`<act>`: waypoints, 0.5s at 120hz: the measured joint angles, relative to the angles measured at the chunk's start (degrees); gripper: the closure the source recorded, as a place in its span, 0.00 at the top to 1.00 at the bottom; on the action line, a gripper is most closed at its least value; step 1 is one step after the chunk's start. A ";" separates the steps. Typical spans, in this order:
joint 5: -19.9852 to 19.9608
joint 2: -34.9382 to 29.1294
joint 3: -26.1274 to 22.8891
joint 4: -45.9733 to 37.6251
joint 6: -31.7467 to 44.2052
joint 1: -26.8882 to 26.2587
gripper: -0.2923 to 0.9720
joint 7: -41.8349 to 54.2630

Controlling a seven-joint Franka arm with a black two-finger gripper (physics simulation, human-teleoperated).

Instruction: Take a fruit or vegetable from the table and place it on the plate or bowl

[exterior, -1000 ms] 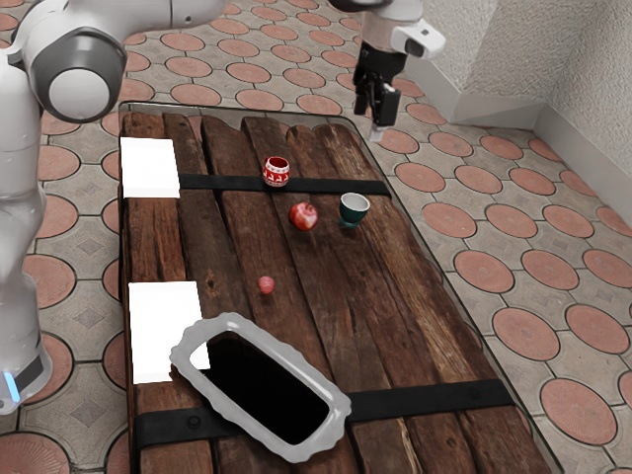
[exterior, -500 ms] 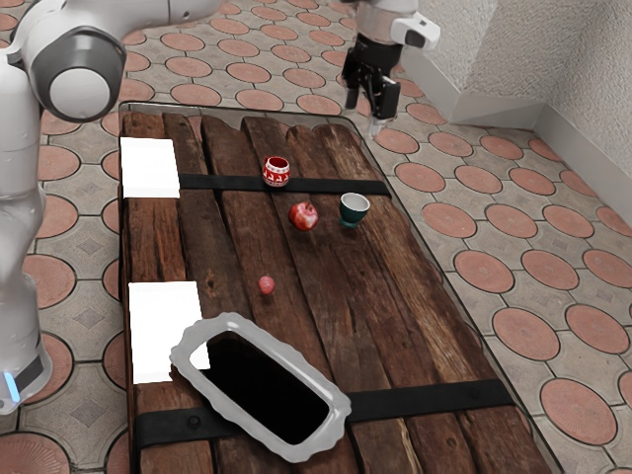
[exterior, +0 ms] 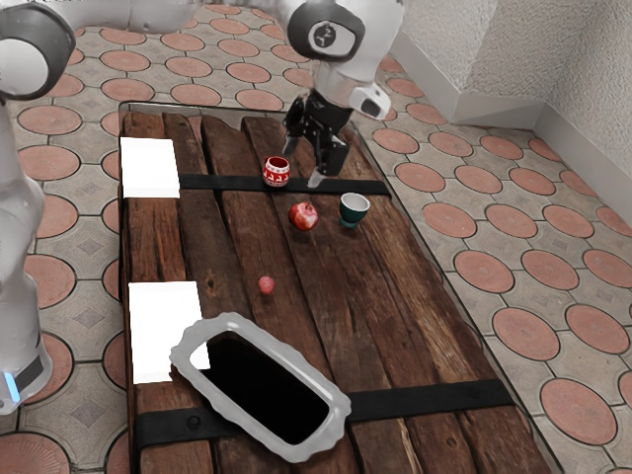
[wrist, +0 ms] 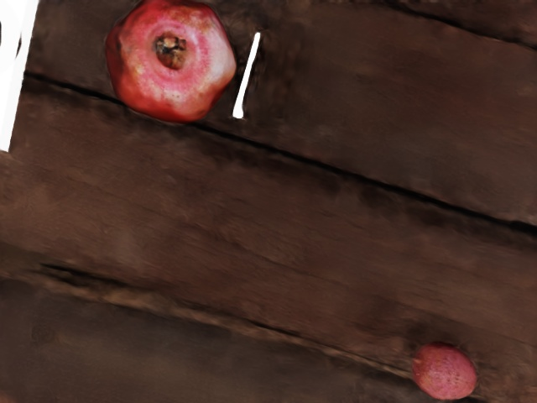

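Note:
A red pomegranate [exterior: 304, 215] lies mid-table, beside a green cup [exterior: 354, 208]. The wrist view looks down on the pomegranate [wrist: 170, 59] and on a small pink-red fruit [wrist: 444, 370]. That small fruit [exterior: 266, 284] rests nearer the grey tray with a black inside [exterior: 326, 431] at the table's front. My gripper [exterior: 304, 170] hangs open above the table, just behind the pomegranate and next to a red-and-white cup [exterior: 277, 171]. Nothing is between its fingers.
Two white paper sheets [exterior: 150, 166] [exterior: 164, 327] lie along the table's edge at the exterior view's left. Black straps [exterior: 365, 186] cross the wooden planks. The tiled floor surrounds the table, with a wall corner at the far right.
My arm has swung from beyond the table's far edge toward the exterior view's left and downward. The gripper now hovers over the table near the red-and-white cup.

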 joint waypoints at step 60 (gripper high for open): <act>0.03 -1.53 5.66 -15.25 24.34 1.65 0.77 -5.89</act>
